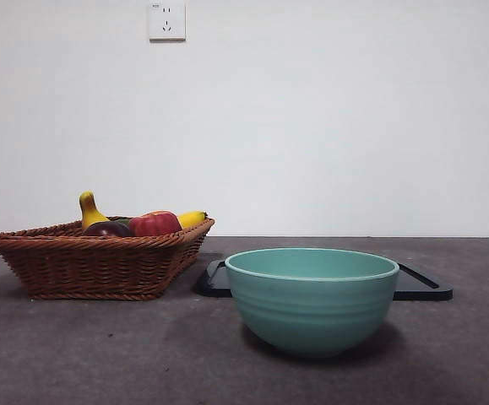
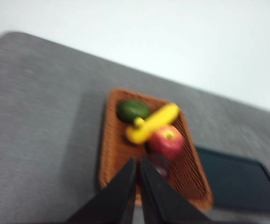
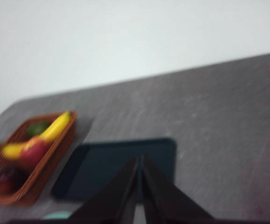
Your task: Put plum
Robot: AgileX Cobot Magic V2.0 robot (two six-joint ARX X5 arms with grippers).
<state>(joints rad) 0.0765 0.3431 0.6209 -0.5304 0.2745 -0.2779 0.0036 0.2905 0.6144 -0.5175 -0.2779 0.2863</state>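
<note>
Nothing done yet: the dark maroon glossy plum (image 1: 107, 229) lies in the brown wicker basket (image 1: 92, 266); both end effectors, left (image 2: 137, 161) and right (image 3: 139, 159), seemingly clenched, empty.

A brown wicker basket (image 1: 92, 268) on the grey table (image 1: 100, 354) holds a yellow banana (image 2: 152, 123), a red apple (image 1: 154, 224) and a dark green fruit (image 2: 132, 110). Beside it lies a flat black tray (image 3: 121, 165), with a teal ceramic bowl (image 1: 312, 297) in front. A white wall socket (image 1: 166, 19) sits high on the wall.

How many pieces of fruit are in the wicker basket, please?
4, all in the basket: plum, red apple, banana, green fruit. Others may be hidden.
</note>
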